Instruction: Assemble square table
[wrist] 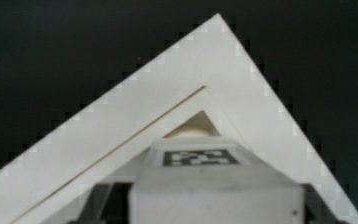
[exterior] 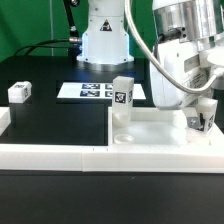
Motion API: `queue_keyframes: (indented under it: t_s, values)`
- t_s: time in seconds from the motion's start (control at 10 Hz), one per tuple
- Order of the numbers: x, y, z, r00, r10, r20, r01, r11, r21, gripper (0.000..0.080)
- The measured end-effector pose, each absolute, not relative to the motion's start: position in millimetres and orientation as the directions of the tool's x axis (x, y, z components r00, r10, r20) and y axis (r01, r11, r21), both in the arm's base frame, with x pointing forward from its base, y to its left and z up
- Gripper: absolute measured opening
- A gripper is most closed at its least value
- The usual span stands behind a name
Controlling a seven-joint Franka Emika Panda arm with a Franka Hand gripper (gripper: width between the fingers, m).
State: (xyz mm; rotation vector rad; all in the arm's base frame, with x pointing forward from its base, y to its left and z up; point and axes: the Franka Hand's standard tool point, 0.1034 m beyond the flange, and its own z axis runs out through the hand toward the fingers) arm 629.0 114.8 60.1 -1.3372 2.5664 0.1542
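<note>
Arm (exterior: 185, 50), white and bulky, hangs over the square top's corner toward the exterior view's right.

Border wall (exterior: 60, 157) is a long low strip; the square top sits against it.

Square top (exterior: 160, 128) lies flat on the black table, rim up. The wrist view shows one of its corners (wrist: 211, 70) as a pale wedge.

Marker board (exterior: 95, 91) lies flat on the table beyond the square top, near it.

Gripper (exterior: 203, 112) is down at that corner, straddling the corner leg (exterior: 205, 124), whose tag faces the wrist camera (wrist: 201, 158). I cannot tell whether the jaws pinch it or stand just off it.

Standing leg (exterior: 122, 94) is upright on the square top's far corner, toward the exterior view's left.

Loose leg (exterior: 20, 92) sits on the table, well apart from the square top. A fourth leg is mostly hidden by the gripper, its base showing at the square top's far right corner.

Risks, as I judge them:
- If the corner leg is not fully seated, letting go could leave it leaning or toppled.
- A finger dragging on the lift could pull it back out.
- Sideways force could shift the unclamped square top.
- A wide swing could clip the standing leg.
</note>
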Motion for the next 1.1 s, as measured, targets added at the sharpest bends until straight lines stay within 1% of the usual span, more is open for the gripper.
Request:
queue_keyframes:
  t_s: [0.1, 0.2, 0.3, 0.4, 0.5, 0.8, 0.9, 1.0, 1.1]
  values:
    - [629, 116, 59.7, -0.501, -0.827, -0.254, -0.85, 0.525, -0.034, 0.0368]
    - [628, 119, 60.6, -0.358, -0.907, -0.221, -0.923, 0.38, -0.066, 0.0504]
    - [639, 120, 71.7, -0.158, -0.967, -0.199, -0.978, 0.182, -0.105, 0.0621]
    - [641, 119, 73.3, 0.033, -0.984, -0.174, -0.989, -0.007, -0.146, 0.0621]
    - [640, 118, 71.2, 0.127, -0.979, -0.158, -0.982, -0.102, -0.158, 0.0641]
    - [640, 117, 70.8, 0.283, -0.951, -0.127, -0.949, -0.259, -0.179, 0.0649]
    - [638, 115, 69.4, 0.509, -0.859, -0.058, -0.851, -0.492, -0.181, 0.0649]
    - [637, 117, 68.8, 0.642, -0.766, -0.018, -0.758, -0.631, -0.167, 0.0649]
    - [635, 122, 68.4, 0.761, -0.648, 0.009, -0.639, -0.752, -0.162, 0.0649]
